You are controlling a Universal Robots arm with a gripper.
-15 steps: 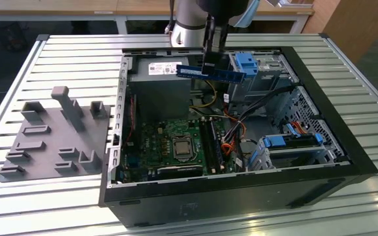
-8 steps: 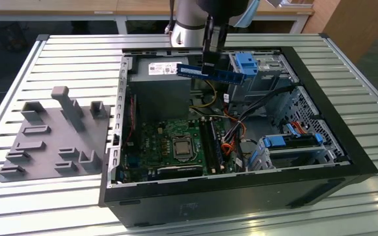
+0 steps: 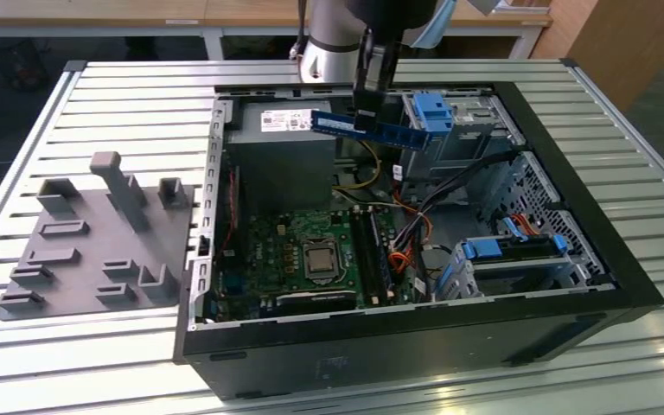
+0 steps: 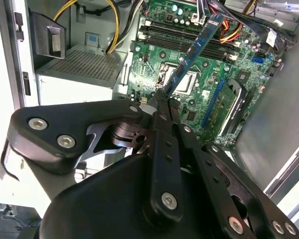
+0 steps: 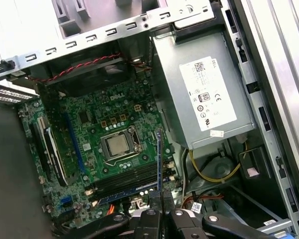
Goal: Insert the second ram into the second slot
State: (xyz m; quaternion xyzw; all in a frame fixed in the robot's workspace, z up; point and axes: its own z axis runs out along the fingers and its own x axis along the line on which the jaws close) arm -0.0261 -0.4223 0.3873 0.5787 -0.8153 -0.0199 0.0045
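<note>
The gripper (image 3: pixel 366 111) is clamped shut on the second ram (image 3: pixel 335 119), pinching the thin blue stick near its middle. In the exterior view it holds the stick level, high over the open computer case (image 3: pixel 609 259) and above the power supply (image 3: pixel 274 138). In the second wrist view the stick (image 4: pixel 199 42) juts out from the closed fingertips (image 4: pixel 159 102) over the motherboard (image 4: pixel 164 59). It is well apart from the memory slots (image 3: pixel 373 251), touching none. So the pickup looks done, while lining up, lowering and pressing the stick home are not yet done.
</note>
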